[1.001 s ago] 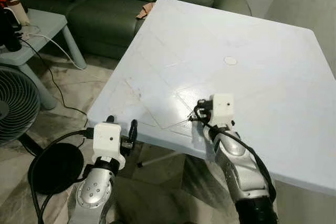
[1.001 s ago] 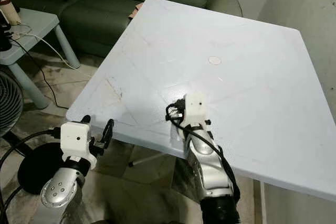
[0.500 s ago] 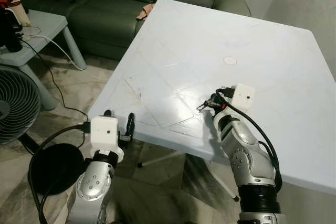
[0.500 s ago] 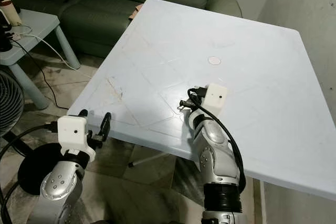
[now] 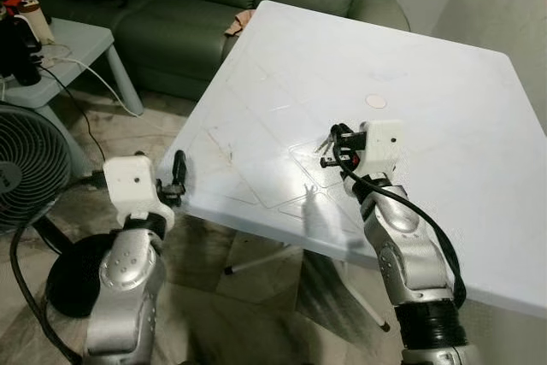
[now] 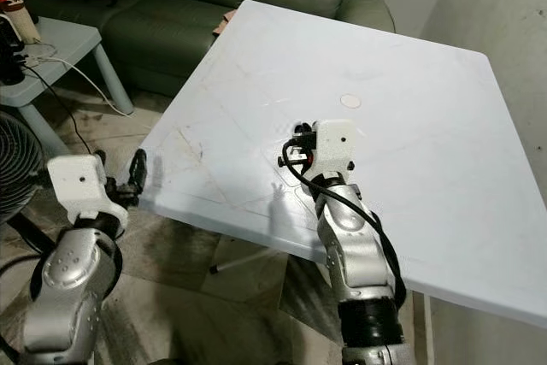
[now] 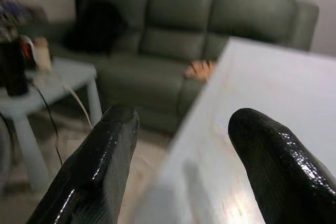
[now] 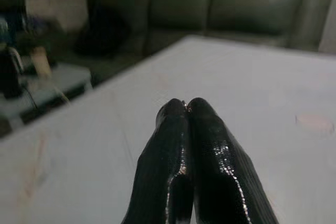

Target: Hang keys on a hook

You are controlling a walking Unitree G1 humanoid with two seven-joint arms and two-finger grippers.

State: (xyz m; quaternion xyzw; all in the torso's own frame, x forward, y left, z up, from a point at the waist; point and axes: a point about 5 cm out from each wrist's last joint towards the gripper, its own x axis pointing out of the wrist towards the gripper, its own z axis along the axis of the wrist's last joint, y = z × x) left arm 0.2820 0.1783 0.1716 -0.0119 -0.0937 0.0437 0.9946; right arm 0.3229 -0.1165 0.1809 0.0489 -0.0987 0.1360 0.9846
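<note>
My right gripper (image 5: 334, 136) hovers a little above the near middle of the white table (image 5: 444, 91). Its black fingers (image 8: 189, 129) are pressed shut. A small bunch of metal keys (image 5: 326, 144) hangs at their tips, casting a shadow on the tabletop. In the right wrist view only a tiny glint shows at the fingertips. My left gripper (image 5: 173, 179) is raised beside the table's near-left corner, off the tabletop. Both of its fingers (image 7: 100, 166) stand wide apart with nothing between them.
A green sofa (image 5: 205, 6) with an orange cloth (image 5: 242, 19) stands behind the table. To the left are a pale side table (image 5: 73, 44) with items and a white cable, a fan (image 5: 26, 168) and a black round base on the floor. A wall borders the right.
My right gripper has lifted off the tabletop with the keys and turned toward the far side. My left arm has risen and swung out to the left of the table corner.
</note>
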